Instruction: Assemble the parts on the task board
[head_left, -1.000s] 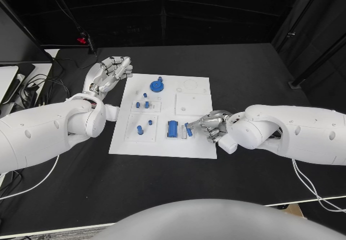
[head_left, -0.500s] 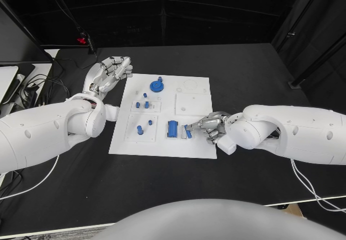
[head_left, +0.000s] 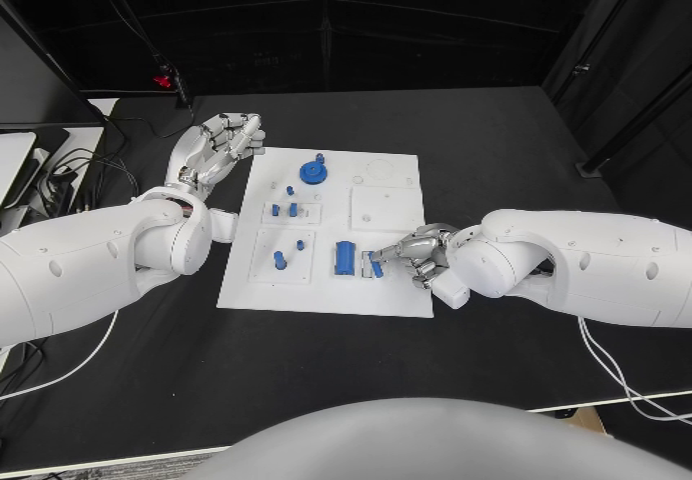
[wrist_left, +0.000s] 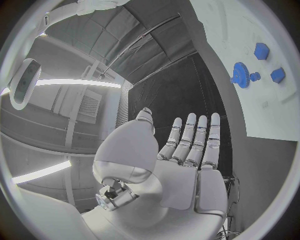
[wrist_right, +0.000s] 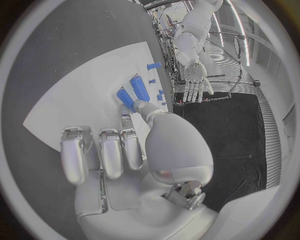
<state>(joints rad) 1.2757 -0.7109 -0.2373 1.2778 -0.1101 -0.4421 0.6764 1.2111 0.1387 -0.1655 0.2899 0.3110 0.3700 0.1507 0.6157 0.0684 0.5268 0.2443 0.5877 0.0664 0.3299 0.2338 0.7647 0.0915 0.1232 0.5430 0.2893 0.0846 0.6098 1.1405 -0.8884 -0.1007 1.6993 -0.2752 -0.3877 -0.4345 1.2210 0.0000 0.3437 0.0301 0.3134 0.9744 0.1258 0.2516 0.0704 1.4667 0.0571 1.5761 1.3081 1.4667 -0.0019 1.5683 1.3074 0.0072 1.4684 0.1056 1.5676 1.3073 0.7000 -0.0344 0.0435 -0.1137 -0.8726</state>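
- White plastic makes up the task board (head_left: 387, 290), which is laid flat on the middle of the black tabletop (head_left: 476, 130), between the two arms.
- Small blue parts are spread over the board: a gear (head_left: 315, 173) with a knob at its far end, two short pegs (head_left: 283, 210) in the square below it, two more pegs (head_left: 289, 252) nearer the robot, and a long block (head_left: 345, 257) standing in the near middle.
- A smaller blue piece (head_left: 376, 263) is seen just beside the long block, on the side of the right hand.
- The right hand (head_left: 417, 254) is placed over the board's near right part; in the right wrist view its thumb tip (wrist_right: 139, 105) is seen touching the end of that small blue piece (wrist_right: 125, 96), while the other fingers (wrist_right: 100, 152) are curled in over the white surface. Whether the piece is actually pinched cannot be told.
- The left hand (head_left: 216, 147) is held off the board, just beside its far left edge, above the tabletop.
- In the left wrist view the left hand's fingers (wrist_left: 194, 137) are stretched out straight and close together, and nothing is held in them; the gear (wrist_left: 240, 75) is seen on the board beyond.
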